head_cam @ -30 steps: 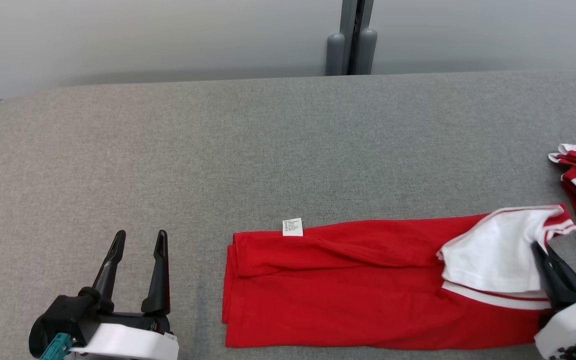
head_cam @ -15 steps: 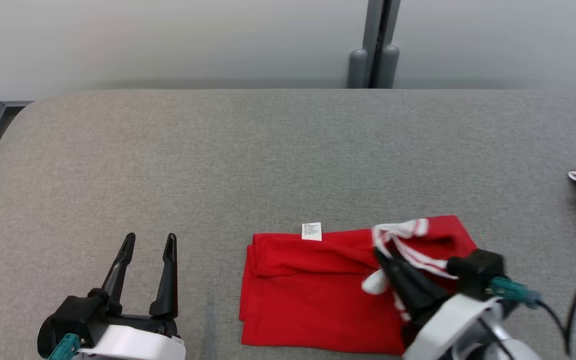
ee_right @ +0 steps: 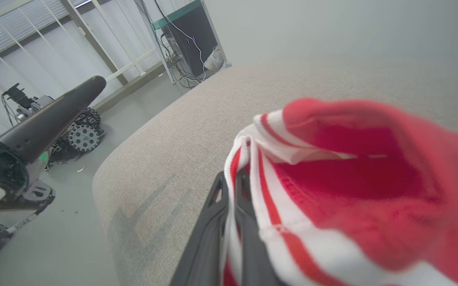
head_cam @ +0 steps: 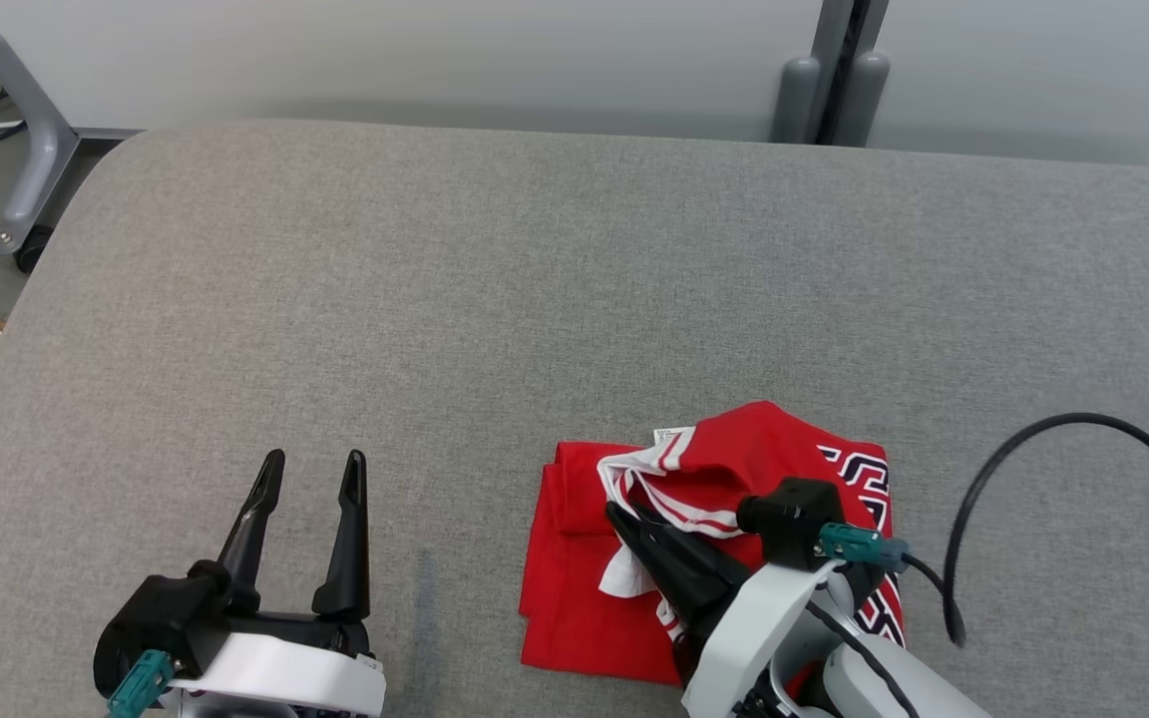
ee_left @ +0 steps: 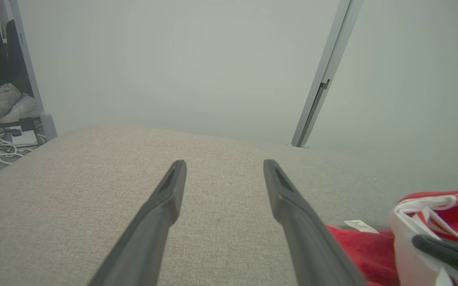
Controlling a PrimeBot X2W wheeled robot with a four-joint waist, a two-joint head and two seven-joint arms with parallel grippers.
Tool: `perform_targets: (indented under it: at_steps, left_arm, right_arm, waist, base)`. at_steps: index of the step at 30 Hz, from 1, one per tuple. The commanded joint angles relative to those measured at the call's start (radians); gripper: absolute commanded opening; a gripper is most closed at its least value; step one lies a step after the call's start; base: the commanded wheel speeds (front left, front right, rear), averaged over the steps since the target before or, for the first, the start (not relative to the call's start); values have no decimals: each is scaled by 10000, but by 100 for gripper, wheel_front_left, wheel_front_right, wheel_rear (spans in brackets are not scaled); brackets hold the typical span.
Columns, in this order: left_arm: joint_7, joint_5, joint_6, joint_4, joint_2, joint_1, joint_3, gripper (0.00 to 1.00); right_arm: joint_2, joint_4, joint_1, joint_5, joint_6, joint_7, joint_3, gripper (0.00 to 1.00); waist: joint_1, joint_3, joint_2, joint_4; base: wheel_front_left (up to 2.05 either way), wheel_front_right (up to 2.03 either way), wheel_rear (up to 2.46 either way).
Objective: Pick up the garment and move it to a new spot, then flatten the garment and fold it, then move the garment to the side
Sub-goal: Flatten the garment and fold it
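Note:
The garment, a red shirt with white striped trim, lies folded over itself near the table's front edge, and its printed side shows on top. My right gripper is shut on the garment's striped white edge and holds that end lifted over the red lower layer. In the right wrist view the gripper pinches the trim of the garment. My left gripper stands open over bare table to the garment's left. In the left wrist view that gripper holds nothing, and the garment lies at the lower right.
The grey padded table runs wide behind and to the left, with its rounded corner at the upper left. A wheeled metal frame stands on the floor beyond that corner. A black cable loops off my right arm.
My right gripper has carried the garment's striped end leftward over the red body, doubling it up. The camera has turned, shifting the whole picture. The left gripper stays open.

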State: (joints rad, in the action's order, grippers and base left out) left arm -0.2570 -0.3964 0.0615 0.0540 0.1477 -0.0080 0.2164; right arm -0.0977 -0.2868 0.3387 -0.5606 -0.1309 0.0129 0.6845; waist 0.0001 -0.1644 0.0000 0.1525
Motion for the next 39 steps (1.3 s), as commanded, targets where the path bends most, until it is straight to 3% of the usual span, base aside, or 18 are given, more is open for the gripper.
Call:
perform_targets:
  at_steps: [1, 5, 6, 7, 8, 18, 25, 29, 39]
  left_arm:
    - [-50, -23, -58, 39, 15, -107, -24, 100]
    - [-67, 5, -68, 69, -43, -197, -73, 100]
    - [-71, 11, -68, 77, -48, -217, -97, 100]
    - [-70, 23, -84, 88, -58, -241, -111, 100]
    - [-72, 36, -96, 97, -63, -251, -122, 100]
    - [-88, 141, -149, 202, -99, -140, -211, 100]
    - [-87, 187, -149, 200, -101, -62, -244, 100]
    - [-87, 190, -115, 179, -75, 9, -277, 100]
    - [-89, 266, -32, 35, 43, 194, -327, 100]
  right_arm:
    - [21, -221, 190, -90, 3, 160, 138, 0]
    - [116, -814, 554, -304, 3, 527, 470, 0]
    - [144, -921, 647, -362, 3, 589, 573, 25]
    - [167, -984, 727, -436, 3, 663, 651, 67]
    - [164, -1015, 815, -477, 3, 732, 789, 100]
    - [-118, -264, 1105, -690, 3, 1311, 1611, 100]
    - [-539, 1063, 789, -589, 3, 1721, 1270, 100]
    - [-845, 1835, 451, -98, 3, 1934, 221, 100]
    - [-1111, 2710, -1453, 1644, 3, 1729, -3896, 100]
  waist:
    - [-1, -79, 0, 44]
    - [-1, -205, 0, 34]
    - [-1, -237, 0, 12]
    - [-1, -256, 0, -7]
    - [-1, -265, 0, -32]
    - [-1, -66, 0, -298]
    - [-1, 74, 0, -482]
    - [-1, 159, 0, -607]
    - [-1, 414, 0, -885]
  base:
    - [0, 0, 0]
    - [0, 0, 0]
    - [0, 0, 0]
    - [0, 0, 0]
    - [0, 0, 0]
    - [0, 0, 0]
    - [0, 0, 0]
    - [0, 0, 0]
    - [0, 0, 0]
